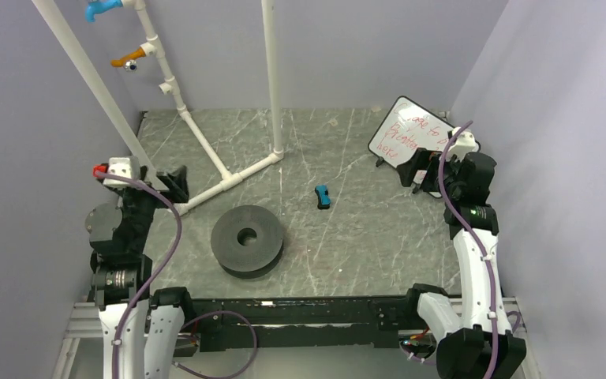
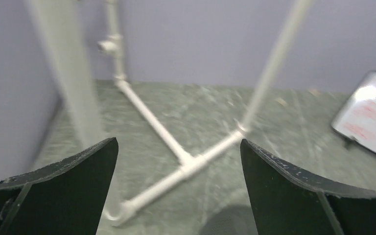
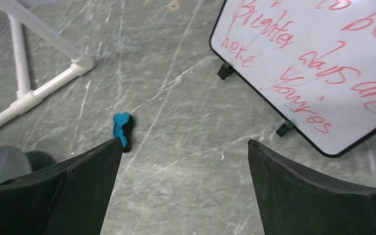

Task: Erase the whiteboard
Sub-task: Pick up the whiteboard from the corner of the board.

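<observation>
The whiteboard (image 1: 405, 126) stands tilted on small black feet at the back right of the table, covered in red handwriting (image 3: 318, 63); it also shows at the right edge of the left wrist view (image 2: 372, 115). A small blue-and-black eraser block (image 1: 323, 196) lies on the marble near the middle (image 3: 123, 128). My right gripper (image 1: 415, 170) hovers just in front of the board's lower edge, open and empty (image 3: 183, 143). At the far left my left gripper (image 1: 175, 183) is also open, holding nothing (image 2: 178, 141).
A white pipe frame (image 1: 229, 170) runs across the back left of the table, with an upright pole (image 1: 272, 79). A black disc with a centre hole (image 1: 247, 239) sits at the front middle. Purple walls close in on three sides.
</observation>
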